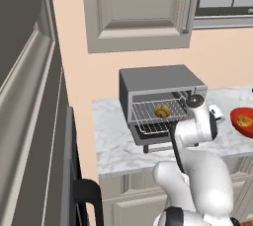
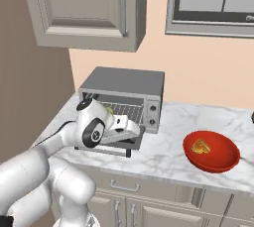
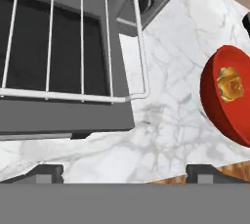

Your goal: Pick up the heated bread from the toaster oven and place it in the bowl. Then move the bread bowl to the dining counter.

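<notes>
The dark grey toaster oven (image 1: 158, 84) stands on the marble counter with its door dropped open and its wire rack (image 1: 155, 114) slid forward. The heated bread (image 1: 161, 110), a small golden-brown lump, lies on that rack; a sliver of the bread (image 2: 109, 110) peeks past my wrist. The red bowl (image 2: 211, 151) sits to the oven's right and holds a paler orange-yellow food piece (image 2: 201, 146). My gripper (image 3: 125, 173) is open and holds nothing. It hovers above the counter beside the door's front corner, short of the bread. The dining counter is out of view.
The rack's front corner (image 3: 139, 91) and the oven door (image 3: 63, 115) lie just below the hand. Bare marble counter (image 3: 161, 135) runs between the door and the bowl (image 3: 227, 105). A wall cabinet (image 1: 138, 10) hangs above the oven. A tall dark appliance (image 1: 29, 121) flanks the left.
</notes>
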